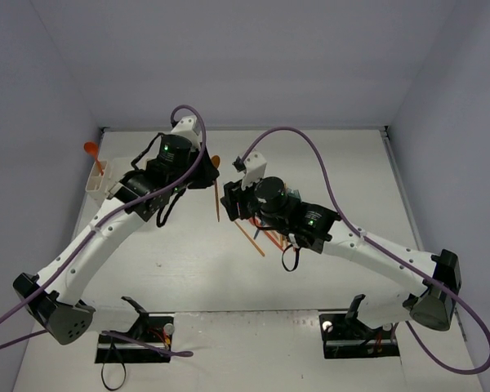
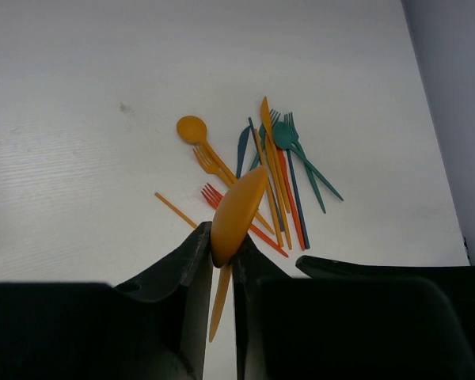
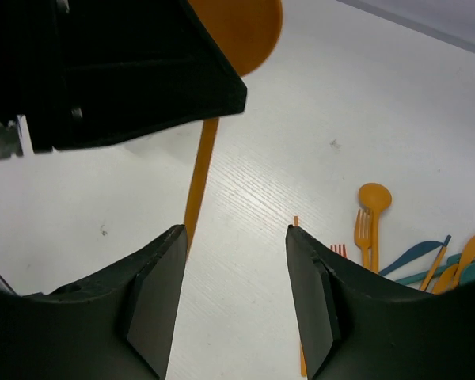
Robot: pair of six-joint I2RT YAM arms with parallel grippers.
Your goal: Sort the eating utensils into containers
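Lab: bare, walled test table (image 1: 367,180)

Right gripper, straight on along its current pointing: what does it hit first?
Probably bare table: the right gripper is open over it. The orange spoon held by the left gripper hangs just beside that line; depth unclear.

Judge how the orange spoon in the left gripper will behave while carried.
Probably light and stiff: the orange spoon is thin plastic, its handle running straight and unsupported from the left gripper. It may pivot or slip, since the fingers pinch only its smooth, curved bowl end.
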